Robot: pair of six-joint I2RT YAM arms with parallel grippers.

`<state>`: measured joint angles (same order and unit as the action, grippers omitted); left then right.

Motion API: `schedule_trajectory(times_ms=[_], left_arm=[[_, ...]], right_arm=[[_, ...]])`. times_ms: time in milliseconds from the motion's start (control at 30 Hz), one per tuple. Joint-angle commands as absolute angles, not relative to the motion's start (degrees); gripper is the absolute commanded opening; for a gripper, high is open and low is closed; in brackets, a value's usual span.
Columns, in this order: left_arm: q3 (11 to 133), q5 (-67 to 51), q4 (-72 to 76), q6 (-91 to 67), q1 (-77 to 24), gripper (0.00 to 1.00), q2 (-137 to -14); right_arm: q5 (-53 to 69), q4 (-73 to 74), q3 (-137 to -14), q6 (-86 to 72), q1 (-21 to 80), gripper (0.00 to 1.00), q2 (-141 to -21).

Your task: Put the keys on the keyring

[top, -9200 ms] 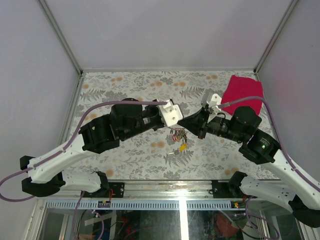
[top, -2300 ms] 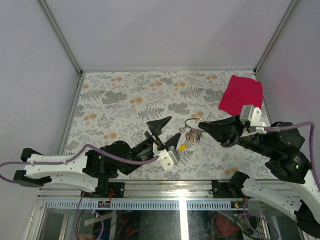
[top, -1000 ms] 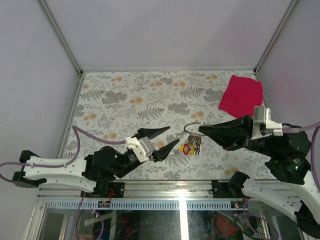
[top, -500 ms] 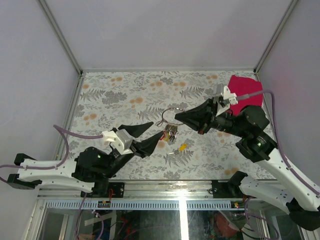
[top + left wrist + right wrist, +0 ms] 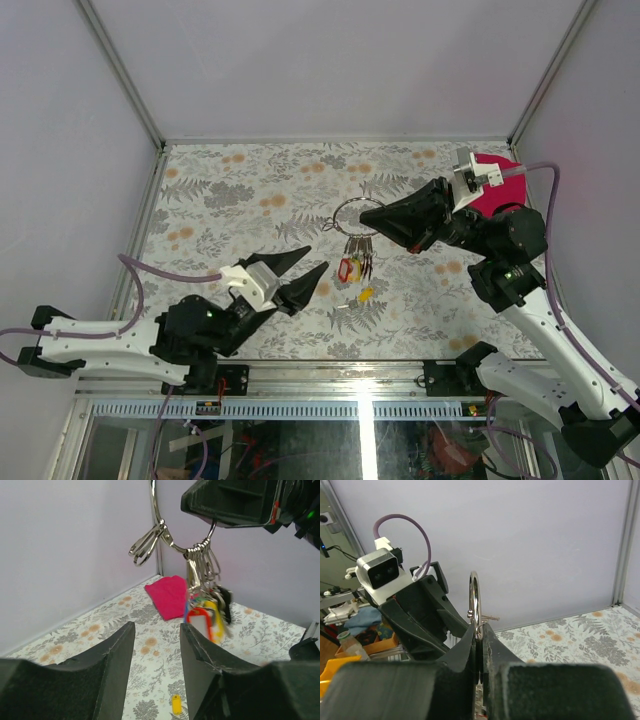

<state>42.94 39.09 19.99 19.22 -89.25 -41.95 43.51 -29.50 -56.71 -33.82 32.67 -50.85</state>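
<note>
The keyring point(image 5: 338, 212), pinched in the right gripper point(image 5: 365, 217), dangles keys point(image 5: 356, 262) clear of the parted, empty left gripper point(image 5: 317, 258).

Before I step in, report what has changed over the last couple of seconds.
The right gripper, shut on the keyring, has carried it up and toward the far side; the keys hang beneath it. The left gripper, open and empty, has drawn back toward the near left, jaws somewhat narrower. Nothing was let go. The loose yellow key on the table and the red cloth lie as before.
</note>
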Motion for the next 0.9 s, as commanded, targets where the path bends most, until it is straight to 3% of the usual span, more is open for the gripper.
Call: schedule_trajectory(times_ms=[0, 867], left_arm=[[44.0, 39.9, 25.7, 22.9, -89.5, 0.41, -44.1], [48.8, 37.9, 27.0, 28.9, -89.6, 0.29, -50.3]], right_arm=[[45.6, -35.8, -58.8, -35.9, 32.5, 0.0, -49.8], [48.2, -33.3, -59.3, -34.2, 32.5, 0.0, -48.8]])
